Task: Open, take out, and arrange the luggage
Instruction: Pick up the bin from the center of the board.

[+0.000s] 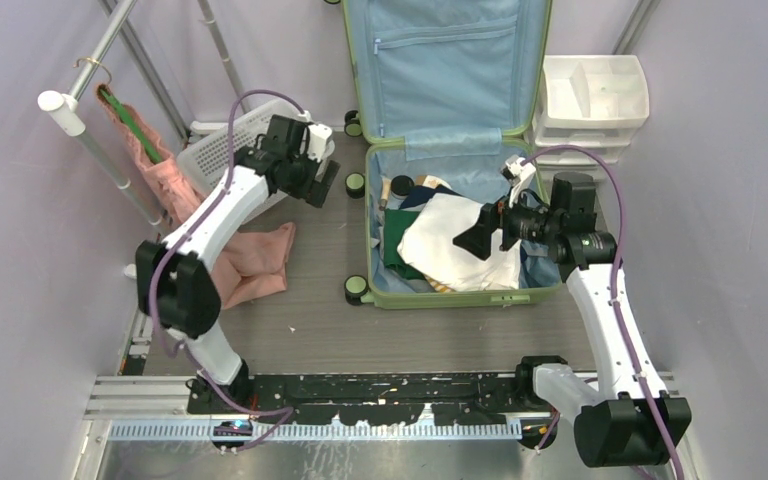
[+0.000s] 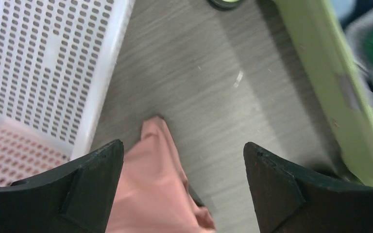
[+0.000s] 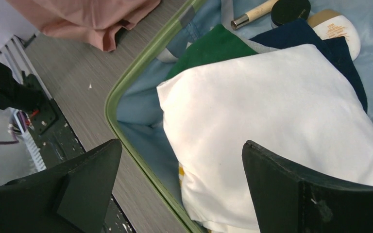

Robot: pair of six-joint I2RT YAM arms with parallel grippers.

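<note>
From above, the luggage [image 1: 457,296] lies open at the back middle of the desk [image 1: 320,320]. Its lid stands up and shows the pale blue lining with a zip pocket. The lower half holds a white cloth [image 1: 455,245] on top of green and navy fabric. The left gripper [image 1: 320,185] hangs between the white basket [image 1: 222,150] and the luggage, with a pink garment [image 1: 260,262] on the desk nearby. The right gripper [image 1: 478,238] hovers over the white cloth.

In the left wrist view the gripper is spread wide with nothing between its fingers. Below it are a tip of the pink garment, the basket wall and the green luggage rim.

In the right wrist view the gripper is also wide and empty above the white cloth. Beyond lie a slim tube [image 3: 252,12], a black round lid [image 3: 291,8] and a white bottle [image 3: 337,26] whose print is too small to read.
</note>
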